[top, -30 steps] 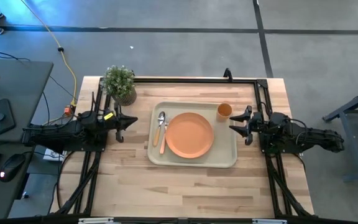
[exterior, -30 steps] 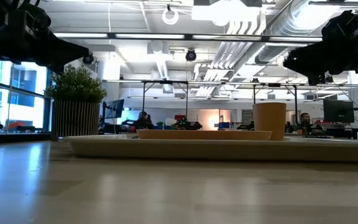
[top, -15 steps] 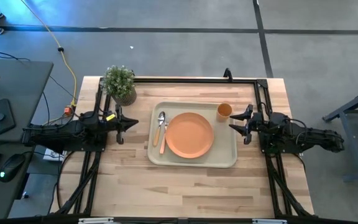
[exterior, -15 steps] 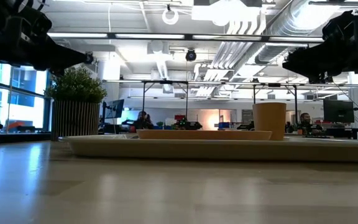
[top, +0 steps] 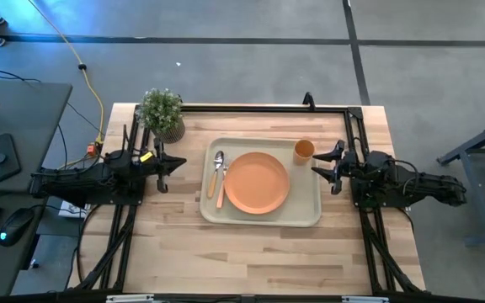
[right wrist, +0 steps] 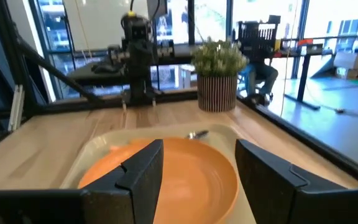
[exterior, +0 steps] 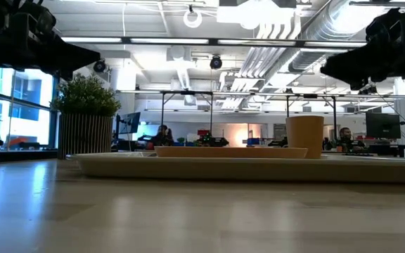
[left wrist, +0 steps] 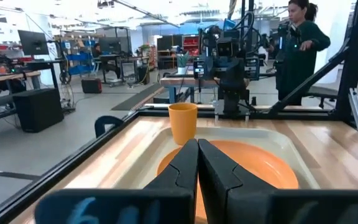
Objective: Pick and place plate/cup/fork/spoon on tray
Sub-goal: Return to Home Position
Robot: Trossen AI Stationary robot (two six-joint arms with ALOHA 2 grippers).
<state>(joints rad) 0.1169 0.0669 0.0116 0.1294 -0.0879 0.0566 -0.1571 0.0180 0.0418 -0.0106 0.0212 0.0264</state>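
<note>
The beige tray (top: 312,212) lies mid-table. On it lie the orange plate (top: 257,182), the orange cup (top: 304,150) standing at its far right corner, and the spoon (top: 218,160) and the fork (top: 221,194) side by side along its left side. My left gripper (top: 178,165) hovers left of the tray, shut and empty; its fingers (left wrist: 197,163) show closed together. My right gripper (top: 318,166) hovers at the tray's right rim near the cup, open and empty, with a wide gap between its fingers (right wrist: 143,169).
A small potted plant (top: 162,112) stands at the far left of the table, behind my left gripper. A black frame (top: 263,107) runs along the table's far edge and both sides. Bare wood (top: 259,252) lies between the tray and the near edge.
My left gripper has stayed still beside the tray. The plate, cup, fork and spoon have stayed where they were on the tray.
</note>
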